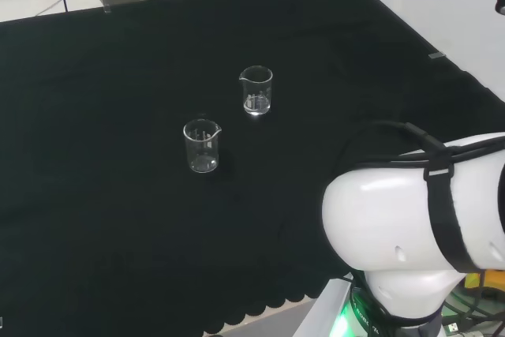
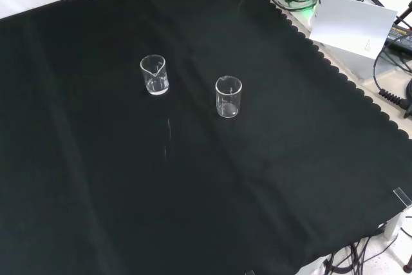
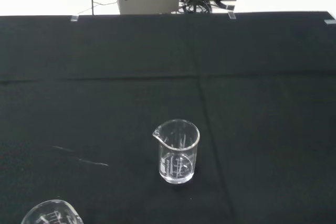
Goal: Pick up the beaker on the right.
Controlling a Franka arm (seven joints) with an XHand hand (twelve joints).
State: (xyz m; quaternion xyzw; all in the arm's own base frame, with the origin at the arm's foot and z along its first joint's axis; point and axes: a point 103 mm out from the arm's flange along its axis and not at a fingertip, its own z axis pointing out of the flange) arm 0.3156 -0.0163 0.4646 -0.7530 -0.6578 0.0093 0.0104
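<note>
Going left to right in the head view, the first thing I meet on the black cloth of the bench (image 1: 95, 195) is the nearer beaker (image 1: 202, 146), upright on its base with its spout turned to the view's right, and then, a little farther off and to the right, the second beaker (image 1: 256, 90), also upright, spout to the left; this second one is the one on the right, so I judge it to be mine to lift. The two stand well apart from each other with bare cloth all round, which I take to be deliberate: it leaves room to come at one without knocking the other. From the front the same pair reads the other way, my beaker sitting at the left (image 2: 154, 75) and its neighbour at the right (image 2: 228, 96), so I must not trust that view's sides. My wrist camera looks squarely at my beaker (image 3: 177, 151), upright and mid-cloth, with the rim of the other (image 3: 51, 213) just at the edge, so I judge I am already lined up on it but well short of it. Mine holds a little clear liquid; the other looks empty. As for my fingers, I cannot tell how they stand, and nothing suggests they hold anything; the pickup has not begun
</note>
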